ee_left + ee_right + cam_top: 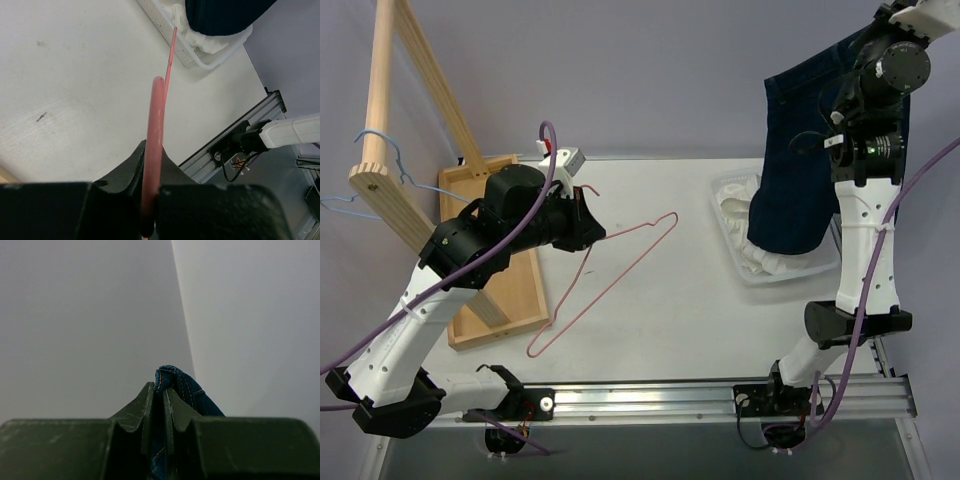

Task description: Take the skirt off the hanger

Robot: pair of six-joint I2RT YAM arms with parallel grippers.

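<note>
A white cloth (733, 205) lies crumpled in a white bin (790, 272) at the right of the table, partly covered by a hanging dark navy denim skirt (805, 150). My right gripper (161, 390), high at the back right (875, 25), is shut on the top edge of that denim garment (186, 385). The light-blue hanger (378, 140) hangs on the wooden rack (382, 100) at the far left, with nothing on it. My left gripper (150, 165) is shut on a thin pink wire hanger (620, 270), held out over the table's middle.
A shallow wooden tray (515, 290) lies at the left of the table beneath the rack's leg. The bin (165, 25) with the white cloth shows beyond the pink hanger (156, 115). An aluminium rail (650, 400) runs along the near edge.
</note>
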